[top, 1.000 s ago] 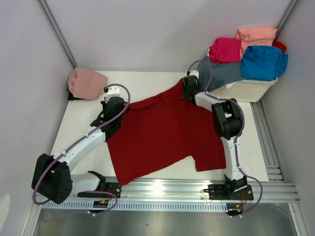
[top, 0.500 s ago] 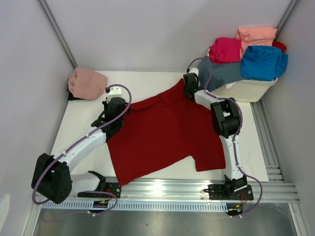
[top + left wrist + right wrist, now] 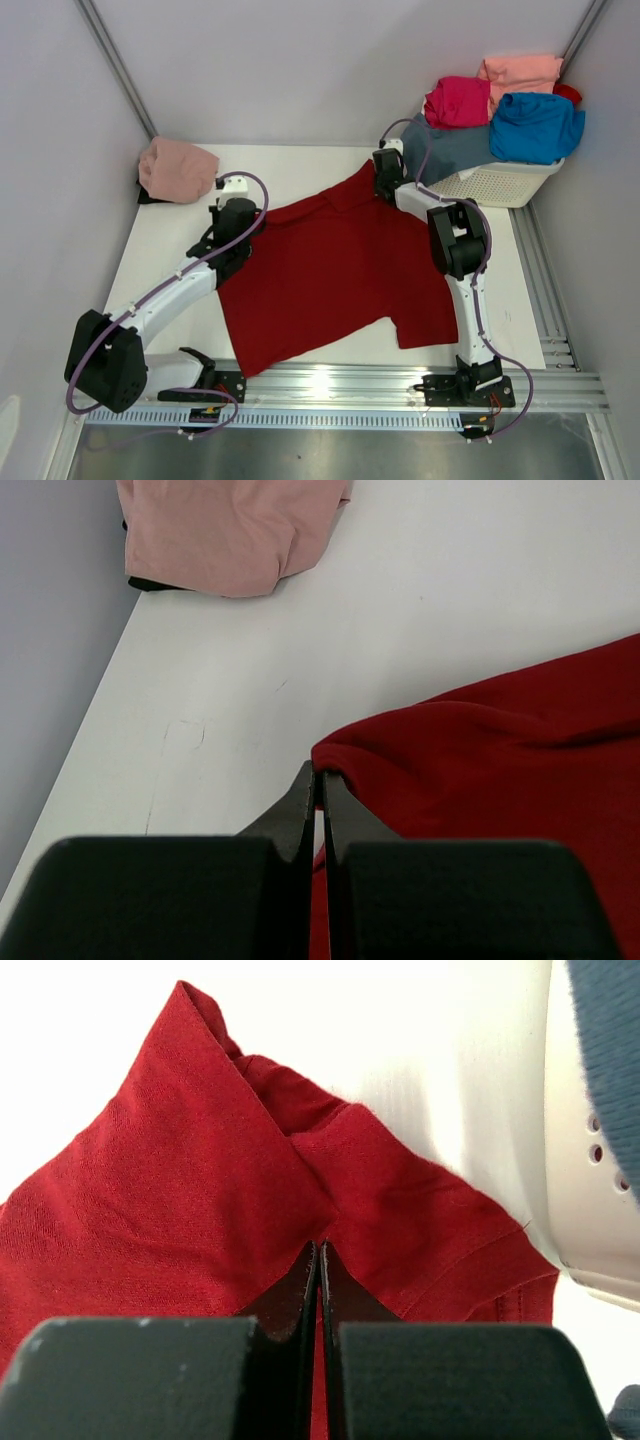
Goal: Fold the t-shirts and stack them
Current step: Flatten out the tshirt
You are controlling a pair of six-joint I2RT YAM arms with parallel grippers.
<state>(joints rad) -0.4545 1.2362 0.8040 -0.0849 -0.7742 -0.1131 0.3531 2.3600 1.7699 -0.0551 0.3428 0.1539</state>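
Left pincer [image 3: 318, 785] clamped on dark red t-shirt [image 3: 330, 275] at its left edge; right pincer [image 3: 320, 1255] clamped on far edge. Shirt spread on bench [image 3: 290, 165].

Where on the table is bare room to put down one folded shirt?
Bare table lies at the far edge, between the dusty pink t-shirt and the dark red t-shirt. It fills the middle; the basket crowds the far right corner.

Bright and even, lit from above. Glare on the rail [image 3: 320, 382]; bench [image 3: 420, 1030] nearly blown out in right wrist view. Soft shadows in shirt [image 3: 180, 1170] folds. Blurred up close: left claw [image 3: 318, 780], right claw [image 3: 320, 1255] housings.
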